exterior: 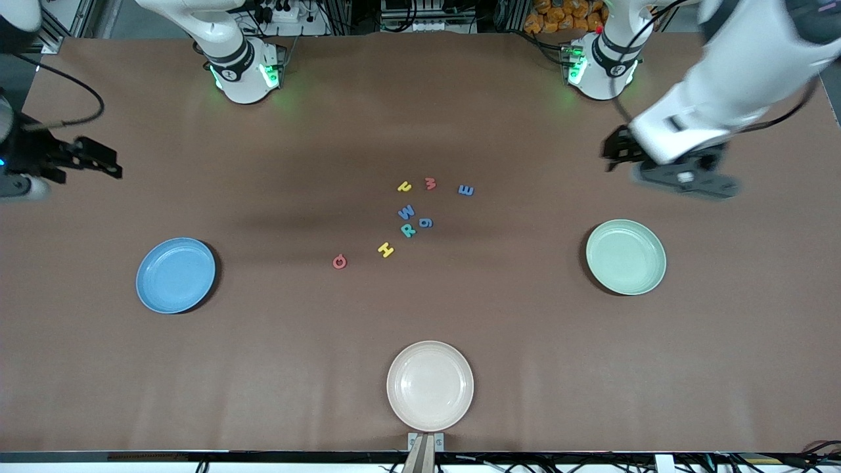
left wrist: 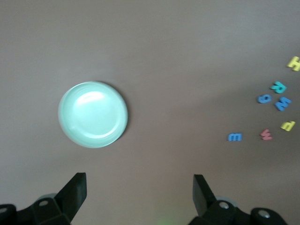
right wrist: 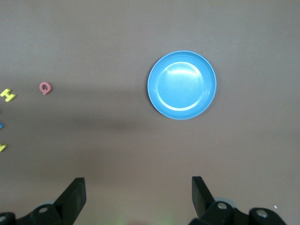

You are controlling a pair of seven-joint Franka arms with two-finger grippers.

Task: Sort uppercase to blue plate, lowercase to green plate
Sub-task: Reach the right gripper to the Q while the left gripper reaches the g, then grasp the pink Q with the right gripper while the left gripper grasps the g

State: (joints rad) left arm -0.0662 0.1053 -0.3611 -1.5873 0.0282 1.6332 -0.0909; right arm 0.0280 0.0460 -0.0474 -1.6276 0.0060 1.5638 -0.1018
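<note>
Foam letters lie scattered mid-table: red Q (exterior: pixel 339 262), yellow H (exterior: pixel 386 249), teal R (exterior: pixel 408 230), blue W (exterior: pixel 407 212), blue g (exterior: pixel 426 223), small red w (exterior: pixel 430 183) and a yellow hooked letter (exterior: pixel 404 187). The blue plate (exterior: pixel 175 274) sits toward the right arm's end and the green plate (exterior: pixel 625 257) toward the left arm's end; both hold nothing. My left gripper (left wrist: pixel 139 180) hangs open over bare table beside the green plate (left wrist: pixel 93 115). My right gripper (right wrist: pixel 138 183) hangs open over bare table beside the blue plate (right wrist: pixel 182 85). Neither holds anything.
A cream-white plate (exterior: pixel 430 385) sits near the table's front edge, in the middle. A blue E-shaped letter (exterior: pixel 466 190) lies beside the red w, toward the left arm's end. Brown table stretches between the letters and each plate.
</note>
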